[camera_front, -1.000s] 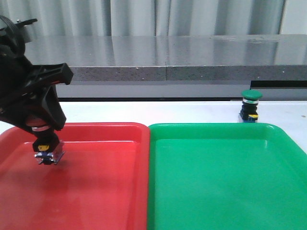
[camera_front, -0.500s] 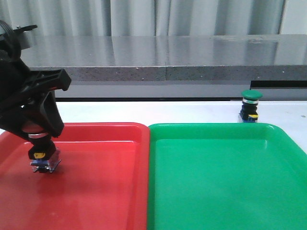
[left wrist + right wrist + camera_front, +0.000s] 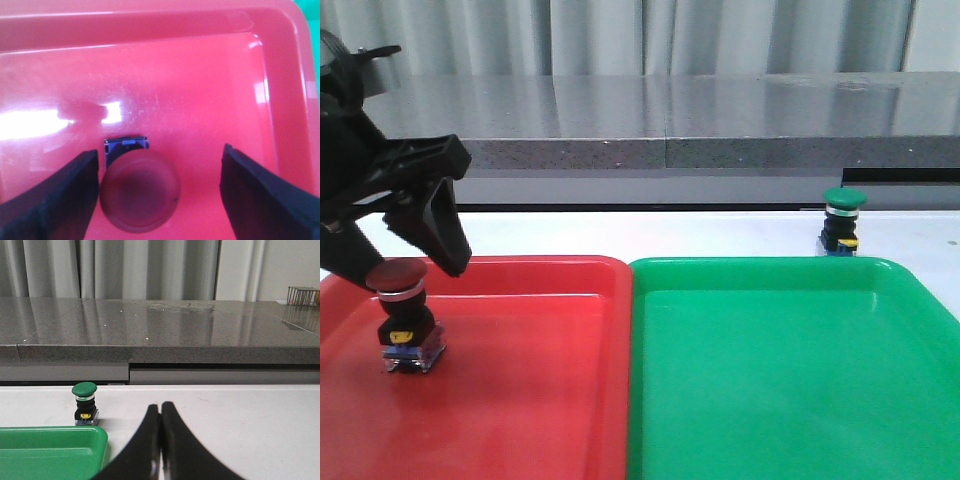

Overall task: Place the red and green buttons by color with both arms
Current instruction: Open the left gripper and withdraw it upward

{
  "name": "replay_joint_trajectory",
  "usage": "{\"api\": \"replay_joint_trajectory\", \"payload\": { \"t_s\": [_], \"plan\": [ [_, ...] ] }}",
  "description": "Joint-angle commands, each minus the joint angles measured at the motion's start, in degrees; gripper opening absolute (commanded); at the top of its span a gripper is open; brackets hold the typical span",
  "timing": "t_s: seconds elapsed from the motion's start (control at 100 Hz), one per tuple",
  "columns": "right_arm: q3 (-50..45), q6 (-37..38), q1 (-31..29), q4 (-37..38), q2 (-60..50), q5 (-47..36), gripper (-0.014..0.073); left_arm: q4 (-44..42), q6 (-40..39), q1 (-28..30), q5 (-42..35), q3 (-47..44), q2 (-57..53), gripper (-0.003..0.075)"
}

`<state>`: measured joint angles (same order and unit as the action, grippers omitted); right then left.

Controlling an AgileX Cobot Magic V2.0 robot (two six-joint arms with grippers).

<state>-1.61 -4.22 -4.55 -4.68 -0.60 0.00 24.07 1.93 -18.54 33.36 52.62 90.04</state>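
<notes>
The red button (image 3: pixel 403 312) stands upright in the red tray (image 3: pixel 520 400), near its far left. My left gripper (image 3: pixel 405 255) is open just above it, fingers either side of the dark-red cap (image 3: pixel 140 192); one finger (image 3: pixel 65 195) is close beside the cap, the other (image 3: pixel 260 195) well apart. The green button (image 3: pixel 842 222) stands on the white table behind the green tray (image 3: pixel 790 400)'s far right corner; it also shows in the right wrist view (image 3: pixel 84 404). My right gripper (image 3: pixel 160 412) is shut and empty, well above the table to the right of the green button.
A grey stone counter (image 3: pixel 670 120) runs across behind the table. The two trays sit side by side, touching along their inner rims (image 3: pixel 628 370). White table (image 3: pixel 240 425) lies bare around the right gripper.
My left gripper lowered the red button onto the red tray, opened, and rose a little. The button now stands free. The green button has not moved.
</notes>
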Motion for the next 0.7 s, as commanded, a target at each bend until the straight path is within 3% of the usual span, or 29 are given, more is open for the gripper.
{"api": "replay_joint_trajectory", "payload": {
  "t_s": [0.0,0.2,0.29,0.42,0.54,0.69],
  "plan": [
    [1.4,-0.3,-0.2,0.0,-0.2,-4.9,-0.0063,0.7,0.4,-0.5,-0.2,3.2,-3.1,0.0494],
    [1.4,-0.3,-0.2,0.0,-0.2,-4.9,-0.0063,-1.3,0.9,-0.5,-0.6,4.1,-8.2,0.0475],
    [1.4,-0.3,-0.2,0.0,-0.2,-4.9,-0.0063,-4.6,0.9,0.5,-0.2,4.1,-11.5,0.0373],
    [1.4,-0.3,-0.2,0.0,-0.2,-4.9,-0.0063,-5.0,0.9,4.5,1.2,4.1,-16.6,0.0146],
    [1.4,-0.3,-0.2,0.0,-0.2,-4.9,-0.0063,-5.9,1.1,7.7,1.5,4.0,-21.2,-0.0015],
    [1.4,-0.3,-0.2,0.0,-0.2,-4.9,-0.0063,-9.1,1.1,10.4,1.3,3.5,-27.3,-0.0020]
  ]
}}
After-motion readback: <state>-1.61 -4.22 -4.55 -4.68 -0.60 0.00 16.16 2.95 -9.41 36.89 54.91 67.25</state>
